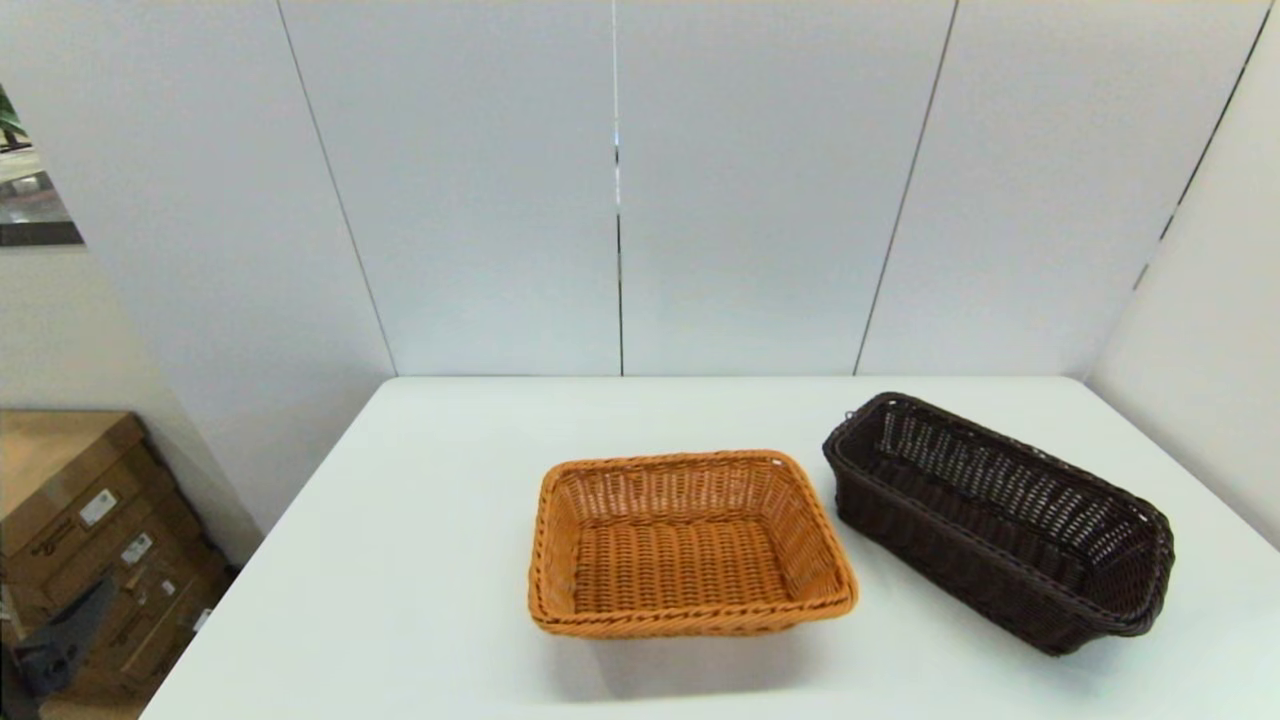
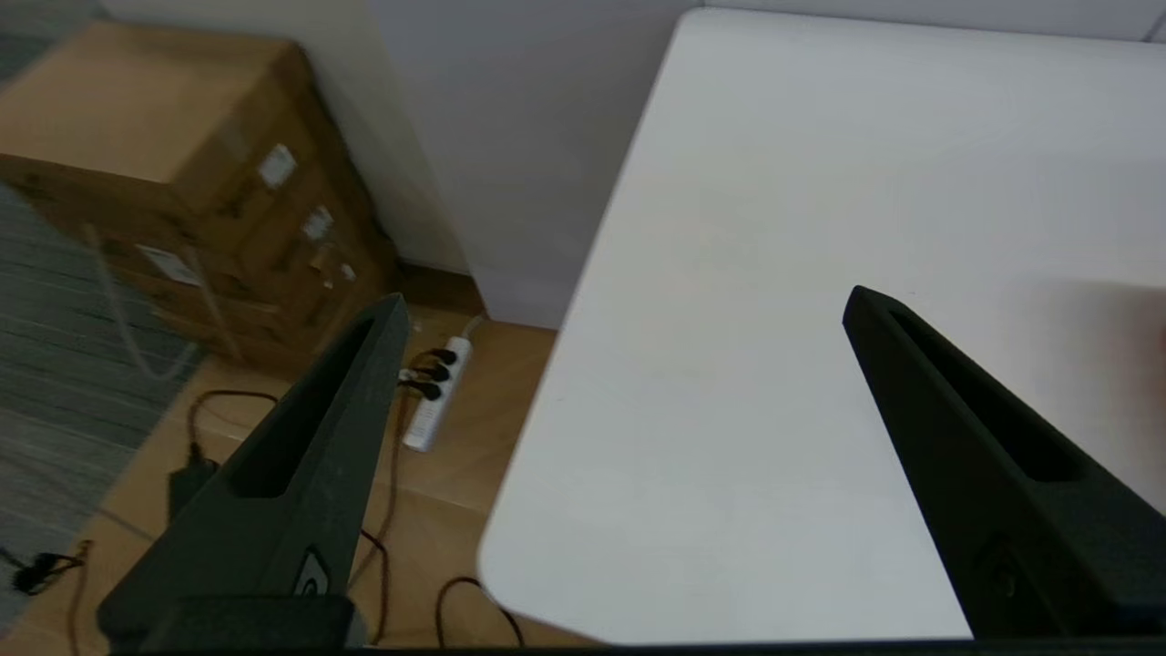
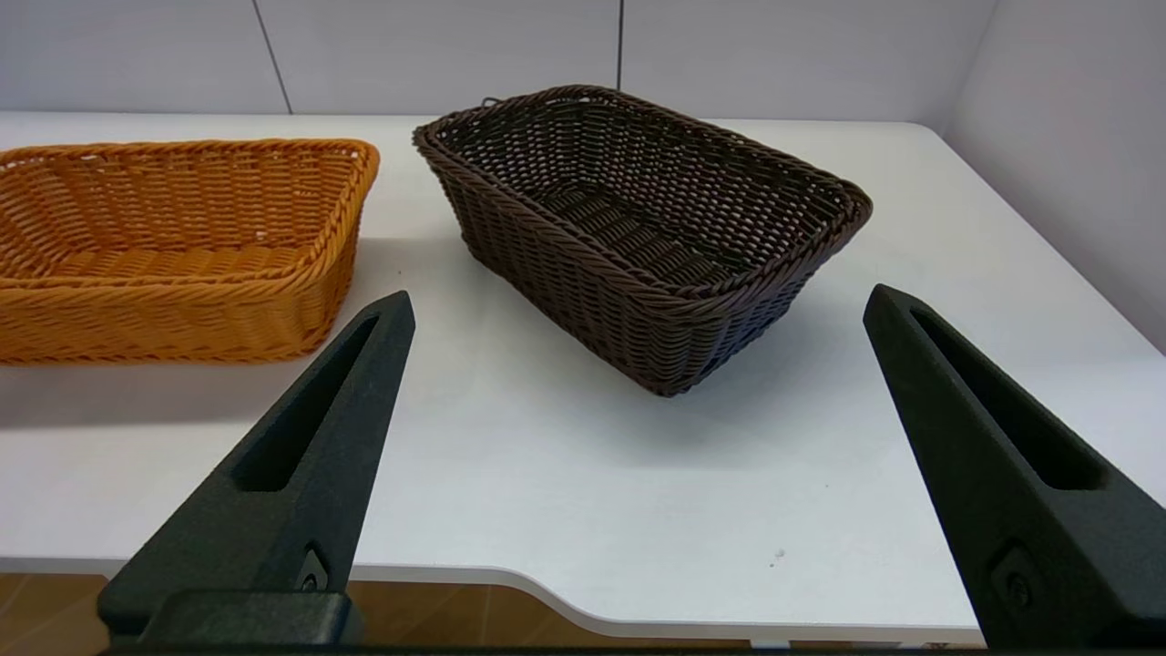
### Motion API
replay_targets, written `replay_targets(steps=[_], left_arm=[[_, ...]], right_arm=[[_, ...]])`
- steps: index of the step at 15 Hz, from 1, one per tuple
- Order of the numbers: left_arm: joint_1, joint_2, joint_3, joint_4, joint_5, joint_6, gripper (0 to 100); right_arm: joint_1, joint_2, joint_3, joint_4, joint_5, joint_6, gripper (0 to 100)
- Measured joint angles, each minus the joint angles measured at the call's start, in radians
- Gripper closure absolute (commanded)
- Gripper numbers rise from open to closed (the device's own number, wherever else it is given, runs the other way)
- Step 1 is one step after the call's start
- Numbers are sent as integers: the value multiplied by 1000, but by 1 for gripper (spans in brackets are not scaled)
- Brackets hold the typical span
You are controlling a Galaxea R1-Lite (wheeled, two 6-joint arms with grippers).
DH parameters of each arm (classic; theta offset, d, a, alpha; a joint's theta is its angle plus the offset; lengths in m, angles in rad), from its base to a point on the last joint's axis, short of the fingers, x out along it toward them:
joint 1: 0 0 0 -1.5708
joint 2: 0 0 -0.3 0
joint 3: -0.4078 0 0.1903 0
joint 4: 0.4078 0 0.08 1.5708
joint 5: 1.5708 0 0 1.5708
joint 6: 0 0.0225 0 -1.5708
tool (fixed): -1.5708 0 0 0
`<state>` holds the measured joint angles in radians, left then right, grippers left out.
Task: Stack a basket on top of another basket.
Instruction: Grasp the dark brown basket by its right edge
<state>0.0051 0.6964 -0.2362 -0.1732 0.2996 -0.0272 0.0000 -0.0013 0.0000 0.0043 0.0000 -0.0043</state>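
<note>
**Two baskets side by side, both grippers held back**

At the far left of the head view, cardboard boxes (image 1: 75,520) sit on the floor beside the white surface (image 1: 400,560). In the left wrist view a white power strip (image 2: 437,396) lies on the wooden floor near them. The left gripper (image 2: 629,314) hovers over the near left corner of the surface, jaws wide apart and holding nothing.

The orange-tan wicker basket (image 1: 690,545) stands upright at the lower centre of the head frame, empty. Just beside it to the right, apart and not touching, the dark brown wicker basket (image 1: 1000,520) rests on the surface at the lower right, turned at an angle so its long side runs diagonally toward the near right edge. It is also empty.

The right gripper (image 3: 638,305) hangs at the near edge of the surface, facing the dark brown basket's short end, jaws spread wide and short of the basket.
</note>
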Motion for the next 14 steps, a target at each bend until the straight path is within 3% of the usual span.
replay_targets(steps=[4,9,14], left_arm=[[106,-232,29,106,-132,92,0],[14,-467,146,140,-99,186,0],[-3,-619,193,146,-114,213,0]], right_arm=[[0,0,0,0,0,0,0],[0,0,0,0,0,0,0],[0,0,0,0,0,0,0]])
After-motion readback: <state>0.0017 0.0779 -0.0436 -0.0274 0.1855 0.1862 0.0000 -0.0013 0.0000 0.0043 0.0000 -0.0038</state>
